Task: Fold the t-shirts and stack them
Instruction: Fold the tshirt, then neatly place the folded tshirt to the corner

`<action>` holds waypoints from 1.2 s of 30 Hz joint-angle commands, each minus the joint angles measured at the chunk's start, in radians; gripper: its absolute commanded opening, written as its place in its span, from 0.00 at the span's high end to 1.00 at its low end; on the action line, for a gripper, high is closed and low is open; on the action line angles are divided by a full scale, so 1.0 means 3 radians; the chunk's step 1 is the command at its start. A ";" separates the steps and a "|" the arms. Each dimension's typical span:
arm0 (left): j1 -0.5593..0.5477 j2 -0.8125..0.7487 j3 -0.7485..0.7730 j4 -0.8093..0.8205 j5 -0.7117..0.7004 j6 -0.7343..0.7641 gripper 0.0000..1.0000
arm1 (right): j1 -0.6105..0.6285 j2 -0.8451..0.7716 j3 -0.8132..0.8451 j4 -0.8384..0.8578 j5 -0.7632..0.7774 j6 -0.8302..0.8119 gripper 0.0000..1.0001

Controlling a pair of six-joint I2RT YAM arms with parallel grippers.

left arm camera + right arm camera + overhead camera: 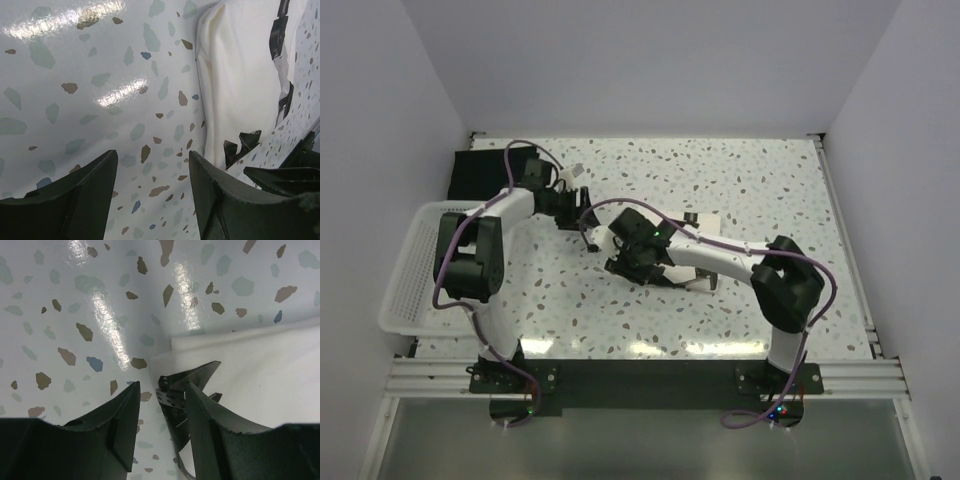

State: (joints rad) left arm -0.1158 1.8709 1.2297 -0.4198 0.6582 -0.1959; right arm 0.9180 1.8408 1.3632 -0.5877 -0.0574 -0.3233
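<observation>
Your left gripper (152, 159) is spread over the speckled table (750, 170) with nothing between its fingers. The cream t-shirt (240, 85) has its long edge just at the gripper's 3 o'clock. Your right gripper (162, 389) is parted too, and empty as far as I can tell, beside the shirt's corner. The black t-shirt (480, 172) lies in the table's 10 o'clock corner, and the white lattice basket (405, 290) overhangs the 9 o'clock edge. Bare tabletop shows from 12 to 3 o'clock.

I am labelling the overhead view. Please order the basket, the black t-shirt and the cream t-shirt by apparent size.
1. white basket
2. black t-shirt
3. cream t-shirt, but this is unsure: the right arm hides most of it.
</observation>
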 commanded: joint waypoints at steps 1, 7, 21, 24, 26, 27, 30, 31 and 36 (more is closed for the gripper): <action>0.0028 -0.0009 0.0063 0.0024 0.0020 -0.0083 0.36 | 0.0079 0.0056 -0.0034 0.0302 0.0110 -0.0032 0.55; 0.0028 -0.0003 0.0048 0.0008 0.0030 -0.0037 0.35 | 0.0120 0.0250 -0.0019 0.0373 0.0130 0.0009 0.55; 0.0023 -0.0090 -0.0274 0.0366 0.0229 -0.0256 0.31 | 0.0080 0.0358 -0.0173 0.0476 0.0181 -0.0170 1.00; 0.0018 -0.0080 -0.0417 0.0637 0.0444 -0.0507 0.29 | -0.0023 0.0139 -0.0090 0.0435 0.0003 -0.0175 1.00; -0.0013 -0.0070 -0.0540 0.0928 0.0607 -0.0676 0.25 | -0.0084 -0.0051 -0.0116 0.0450 -0.0206 -0.0216 1.00; -0.0033 -0.0060 -0.0576 0.1020 0.0659 -0.0818 0.17 | -0.0104 -0.0102 -0.0141 0.0491 -0.0253 -0.0211 1.00; -0.0130 -0.0029 -0.0693 0.1348 0.0777 -0.1074 0.13 | -0.0176 -0.0286 -0.0248 0.0542 -0.0473 -0.0277 1.00; -0.0156 -0.0014 -0.0749 0.1515 0.0787 -0.1146 0.12 | -0.0196 -0.0322 -0.0274 0.0548 -0.0534 -0.0293 1.00; -0.0319 0.0078 -0.0913 0.2196 0.0833 -0.1800 0.09 | -0.0324 -0.0470 -0.0351 0.0573 -0.0698 -0.0293 1.00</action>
State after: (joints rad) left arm -0.1852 1.8816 0.9775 0.0334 0.8566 -0.5682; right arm 0.8314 1.7401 1.2713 -0.4480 -0.1852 -0.3897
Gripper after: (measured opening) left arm 0.909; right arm 0.026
